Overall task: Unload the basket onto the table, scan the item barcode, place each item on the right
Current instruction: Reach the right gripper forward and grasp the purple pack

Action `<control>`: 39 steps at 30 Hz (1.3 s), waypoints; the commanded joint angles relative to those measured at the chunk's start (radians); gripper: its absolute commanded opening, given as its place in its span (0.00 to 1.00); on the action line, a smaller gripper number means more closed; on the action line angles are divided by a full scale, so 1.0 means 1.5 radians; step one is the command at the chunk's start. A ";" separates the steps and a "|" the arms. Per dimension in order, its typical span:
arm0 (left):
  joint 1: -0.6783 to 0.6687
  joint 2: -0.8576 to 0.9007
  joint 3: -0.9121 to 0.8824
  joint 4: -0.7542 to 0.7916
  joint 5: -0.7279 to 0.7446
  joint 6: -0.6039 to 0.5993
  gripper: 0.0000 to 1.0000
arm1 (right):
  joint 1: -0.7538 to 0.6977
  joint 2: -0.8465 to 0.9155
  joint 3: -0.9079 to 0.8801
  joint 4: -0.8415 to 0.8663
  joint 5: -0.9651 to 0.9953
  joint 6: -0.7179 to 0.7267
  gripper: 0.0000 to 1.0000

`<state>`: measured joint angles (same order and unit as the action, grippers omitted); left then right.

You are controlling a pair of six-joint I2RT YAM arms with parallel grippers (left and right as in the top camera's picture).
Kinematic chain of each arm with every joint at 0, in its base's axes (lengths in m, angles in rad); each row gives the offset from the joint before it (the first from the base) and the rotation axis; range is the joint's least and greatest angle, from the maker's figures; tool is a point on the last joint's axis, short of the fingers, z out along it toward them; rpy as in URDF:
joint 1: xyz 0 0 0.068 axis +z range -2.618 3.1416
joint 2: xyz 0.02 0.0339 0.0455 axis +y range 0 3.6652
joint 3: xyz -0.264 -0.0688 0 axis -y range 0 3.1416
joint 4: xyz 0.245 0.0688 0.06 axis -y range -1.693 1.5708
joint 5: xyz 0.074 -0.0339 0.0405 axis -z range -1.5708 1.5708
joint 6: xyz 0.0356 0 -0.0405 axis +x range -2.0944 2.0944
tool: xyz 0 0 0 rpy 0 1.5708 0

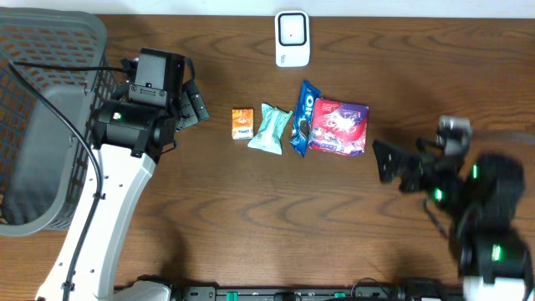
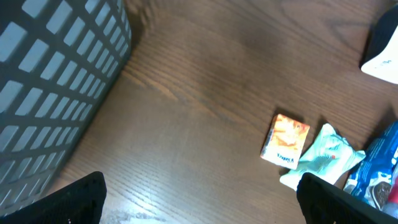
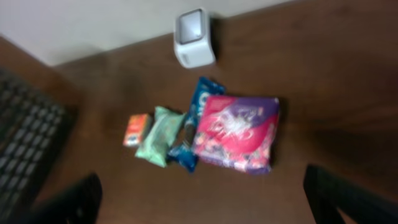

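Lying in a short row near the middle of the dark wooden table, four snack items sit just below the small white barcode scanner, which stands at the far edge. From the robot's left they are a small orange cardboard box, a mint-green crinkled pouch, a blue glossy biscuit pack and a pink-and-purple plastic bag. The last three touch or overlap one another, while the box lies slightly apart. Which one is meant for scanning cannot be told.

The left gripper hovers beside the grey mesh basket, its jaws spread wide and holding nothing. The right gripper sits just right of the bag, its jaws likewise spread and empty.

All four items look light. The box is probably the stiffest and easiest, taken across its narrow sides. The pouch and bag would likely be soft, slippery film that buckles under pressure, so a pinch on a sealed edge or a corner seems safest. The biscuit pack may crush, so a gentle hold across its width suits it. No barcode is visible on any upper face.
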<state>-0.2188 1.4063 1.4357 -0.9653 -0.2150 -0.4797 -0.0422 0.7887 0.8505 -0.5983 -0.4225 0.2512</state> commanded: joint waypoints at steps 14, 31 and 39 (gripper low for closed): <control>0.002 0.002 0.001 -0.002 -0.001 -0.010 0.98 | -0.039 0.570 0.187 0.011 -0.059 -0.014 0.79; 0.002 0.002 0.001 -0.002 -0.001 -0.010 0.98 | -0.064 0.807 0.189 0.125 -0.251 -0.054 0.12; 0.002 0.002 0.001 -0.002 -0.001 -0.010 0.98 | -0.083 0.758 0.333 -0.058 -0.074 -0.070 0.01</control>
<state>-0.2188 1.4063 1.4357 -0.9653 -0.2146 -0.4831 -0.1589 1.9865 1.2495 -0.6350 -0.6964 0.1715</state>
